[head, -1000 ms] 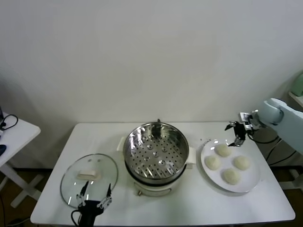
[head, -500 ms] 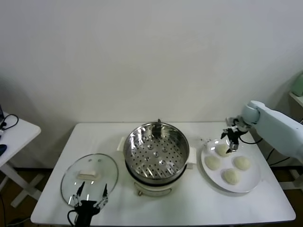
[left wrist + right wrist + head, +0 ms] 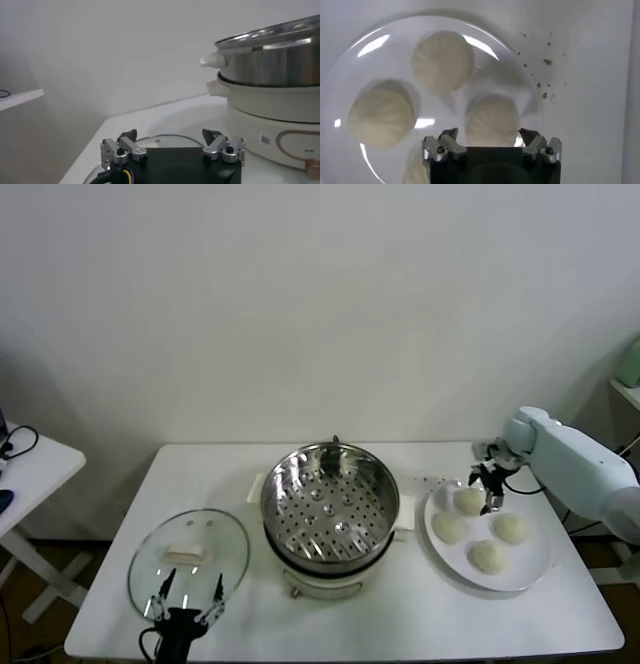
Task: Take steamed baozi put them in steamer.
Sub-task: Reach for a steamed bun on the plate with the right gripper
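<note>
Four cream-white baozi lie on a white plate (image 3: pixel 532 562) to the right of the steamer (image 3: pixel 328 502). The steamer's perforated steel basket is empty and sits on its white cooker base. My right gripper (image 3: pixel 489 487) is open and hangs just above the rearmost baozi (image 3: pixel 468 501). In the right wrist view, the open gripper (image 3: pixel 489 133) straddles one baozi (image 3: pixel 492 120); two more (image 3: pixel 442 61) (image 3: pixel 381 117) lie farther out on the plate (image 3: pixel 350 65). My left gripper (image 3: pixel 185 605) is open and empty at the table's front left; it also shows in the left wrist view (image 3: pixel 170 134).
A round glass lid (image 3: pixel 188 556) with a cream handle lies flat left of the steamer, under the left gripper. Brown crumbs (image 3: pixel 540 85) dot the table beside the plate. A small side table (image 3: pixel 30 464) stands at the far left.
My right gripper has moved from behind the plate's far right edge, leftward and down, to just over the rearmost baozi. The left gripper has shifted slightly to the left.
</note>
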Controlling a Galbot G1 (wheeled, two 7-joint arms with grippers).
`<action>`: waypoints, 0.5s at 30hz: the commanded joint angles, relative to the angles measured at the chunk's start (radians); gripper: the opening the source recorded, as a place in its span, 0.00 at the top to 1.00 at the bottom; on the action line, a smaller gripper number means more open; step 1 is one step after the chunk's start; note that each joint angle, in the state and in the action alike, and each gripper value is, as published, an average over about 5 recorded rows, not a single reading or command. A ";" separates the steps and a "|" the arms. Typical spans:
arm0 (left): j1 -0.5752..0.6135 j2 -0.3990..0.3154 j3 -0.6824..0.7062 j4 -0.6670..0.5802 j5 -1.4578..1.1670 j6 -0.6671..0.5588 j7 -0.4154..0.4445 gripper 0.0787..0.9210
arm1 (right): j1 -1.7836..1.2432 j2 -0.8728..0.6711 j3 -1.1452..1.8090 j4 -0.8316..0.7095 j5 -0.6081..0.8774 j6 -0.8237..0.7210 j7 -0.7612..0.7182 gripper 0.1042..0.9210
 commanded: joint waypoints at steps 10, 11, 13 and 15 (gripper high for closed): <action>-0.005 0.003 0.000 0.004 0.007 0.000 -0.002 0.12 | -0.025 0.032 0.052 -0.032 -0.033 0.016 0.037 0.25; -0.005 0.003 -0.001 0.003 0.007 0.000 -0.002 0.12 | -0.025 0.031 0.051 -0.028 -0.032 0.016 0.034 0.28; -0.004 0.003 -0.003 0.002 0.007 0.000 -0.002 0.12 | -0.023 0.025 0.048 -0.018 -0.030 0.017 0.029 0.32; -0.003 0.002 -0.005 0.002 0.007 0.000 -0.003 0.12 | -0.015 0.019 0.043 -0.003 -0.025 0.018 0.026 0.37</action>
